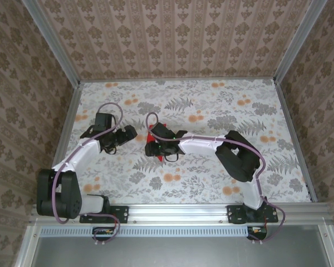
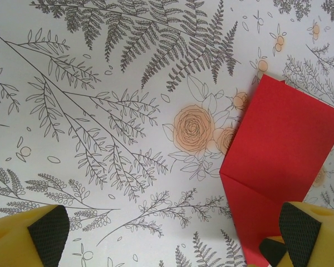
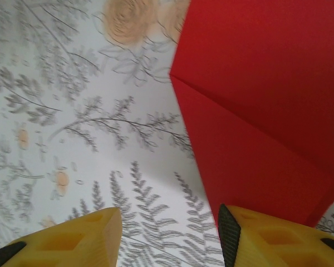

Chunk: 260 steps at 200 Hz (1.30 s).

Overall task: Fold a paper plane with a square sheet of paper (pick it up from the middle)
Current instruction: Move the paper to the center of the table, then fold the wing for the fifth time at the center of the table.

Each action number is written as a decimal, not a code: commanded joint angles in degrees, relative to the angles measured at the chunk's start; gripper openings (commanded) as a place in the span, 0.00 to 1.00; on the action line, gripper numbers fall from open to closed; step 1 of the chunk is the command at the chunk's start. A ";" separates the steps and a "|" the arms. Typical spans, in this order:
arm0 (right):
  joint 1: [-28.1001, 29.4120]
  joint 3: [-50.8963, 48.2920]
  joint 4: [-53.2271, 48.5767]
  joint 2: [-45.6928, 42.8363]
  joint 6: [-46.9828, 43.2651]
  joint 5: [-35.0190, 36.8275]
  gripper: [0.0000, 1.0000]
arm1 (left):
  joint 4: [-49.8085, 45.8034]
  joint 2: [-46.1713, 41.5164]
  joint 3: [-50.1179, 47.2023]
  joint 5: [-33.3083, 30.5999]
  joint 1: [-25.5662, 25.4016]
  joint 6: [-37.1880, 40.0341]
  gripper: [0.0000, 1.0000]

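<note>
Square sheet of paper (image 1: 151, 137): bright red, lying mid-table on the floral cloth, a little left of centre, mostly under the right gripper (image 1: 156, 149). From overhead, red slivers poke out past the wrist on the far and near sides; the outline in between is covered.

Right wrist view: the paper (image 3: 256, 111) lies flat with one straight crease running diagonally across it. Right gripper (image 3: 170, 239) jaws part-way apart. One finger sits over the sheet's edge and the other over bare cloth, with cloth visible between them. Contact with the paper can't be judged. The view is soft and blurred, and the sheet runs off the top and right edges.

Left gripper (image 2: 172, 239): jaws spread wide, clasping nothing. The sheet's creased corner (image 2: 284, 150) lies near its right-hand pad (image 2: 300, 233), and the lower tip runs off the bottom of the view.

Surroundings: table (image 1: 239, 111) fenced by patterned walls and aluminium rails (image 1: 178, 210). Purple cables (image 1: 108, 107) loop over both arms. The arms themselves block the overhead sightline to the sheet.
</note>
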 commanded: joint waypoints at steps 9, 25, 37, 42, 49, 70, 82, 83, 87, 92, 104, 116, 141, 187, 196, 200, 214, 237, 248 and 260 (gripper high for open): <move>-1.68 0.02 -5.42 0.37 -4.66 -0.45 0.51 | 0.30 -1.17 -0.39 1.30 0.40 1.39 1.00; -2.95 -1.51 -6.82 0.21 -8.86 -3.64 0.50 | 0.44 -1.08 -0.30 1.49 0.40 1.67 1.00; -4.03 -2.45 -8.81 -0.14 -12.64 -5.64 0.50 | 0.42 -1.08 -0.39 1.56 0.40 1.93 1.00; -4.50 -2.80 -9.89 -0.22 -14.40 -6.27 0.50 | 0.43 -1.13 -0.44 1.56 0.41 1.98 1.00; -5.31 -3.29 -11.41 -0.45 -16.54 -7.21 0.50 | 0.38 -1.11 -0.52 1.62 0.40 2.04 1.00; -7.95 -5.84 -13.58 -2.48 -22.63 -11.21 0.50 | 0.88 -1.17 -0.82 2.62 0.40 2.22 1.00; -9.07 -7.76 -14.03 -4.76 -25.46 -11.98 0.50 | 1.32 -1.33 -1.13 3.40 0.40 2.31 1.00; -9.18 -7.91 -14.04 -5.00 -25.65 -11.92 0.50 | 1.33 -1.34 -1.11 3.48 0.40 2.31 1.00; -9.36 -8.41 -14.05 -5.95 -26.15 -11.88 0.49 | 1.50 -1.41 -1.16 3.79 0.35 2.31 1.00; -9.64 -8.98 -14.05 -7.09 -26.78 -11.88 0.49 | 1.75 -1.44 -1.30 4.07 0.31 2.31 1.00; -9.81 -10.11 -13.22 -10.13 -27.39 -10.54 0.49 | 2.14 -1.52 -1.53 4.47 -0.01 2.09 1.00; -9.81 -11.00 -11.47 -12.63 -25.03 -9.16 0.50 | 2.69 -1.61 -1.78 4.86 -0.71 1.83 1.00; -9.23 -13.18 -4.72 -15.23 -13.56 -6.87 0.52 | 4.28 -1.61 -2.65 5.13 -2.75 -0.21 0.99; -7.08 -16.31 5.50 -13.55 2.57 0.09 0.51 | 9.83 -1.14 -4.77 6.30 -7.60 -6.14 0.98; -7.07 -16.09 5.82 -12.82 3.04 0.81 0.50 | 10.54 -0.71 -4.97 6.52 -8.34 -7.03 0.97; -7.01 -15.91 5.39 -12.49 3.29 1.38 0.50 | 10.78 -0.47 -4.96 6.69 -8.73 -7.39 0.96; -7.21 -15.80 5.28 -11.68 3.33 2.56 0.50 | 11.54 0.59 -5.02 7.19 -9.82 -8.63 0.95; -7.76 -16.88 6.62 -10.87 3.94 2.72 0.49 | 13.50 2.77 -4.88 8.99 -11.17 -11.01 0.90; -8.18 -18.03 7.96 -10.76 4.59 2.37 0.49 | 14.81 3.91 -4.89 9.89 -12.01 -12.34 0.87; -8.57 -19.52 9.68 -10.67 5.47 2.03 0.49 | 16.36 5.18 -4.81 10.79 -12.80 -13.76 0.82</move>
